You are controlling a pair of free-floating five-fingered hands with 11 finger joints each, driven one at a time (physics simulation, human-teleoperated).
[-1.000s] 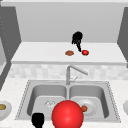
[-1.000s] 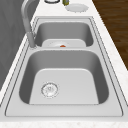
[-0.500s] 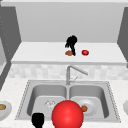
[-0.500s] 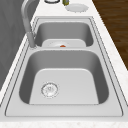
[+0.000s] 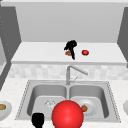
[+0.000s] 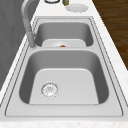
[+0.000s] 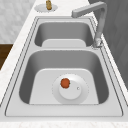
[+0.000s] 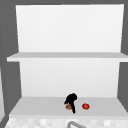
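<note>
My right hand (image 5: pixel 71 47) hovers over the lower wall shelf (image 5: pixel 37 53), its fingers spread downward onto a small brown food piece (image 5: pixel 68 53). The same hand (image 8: pixel 71 99) and brown piece (image 8: pixel 68 106) show in the upper view. A small red item (image 5: pixel 85 52) lies on the shelf just to the hand's right, apart from it. My left hand (image 5: pixel 38 120) hangs idle low at the sink's front edge, beside a large red ball (image 5: pixel 67 115). In the right basin a white plate (image 7: pixel 75 96) carries an orange piece (image 7: pixel 65 83).
The faucet (image 5: pixel 68 73) rises behind the divider, its spout pointing right. The left basin (image 6: pixel 72 85) holds just its drain (image 6: pixel 49 89). Plates with food stand on the counter at both ends (image 5: pixel 3 109) (image 6: pixel 76 7). A second shelf (image 8: pixel 65 56) sits higher up.
My right hand has come down and slightly left onto the brown piece on the shelf. The left hand and the red ball have not moved.
</note>
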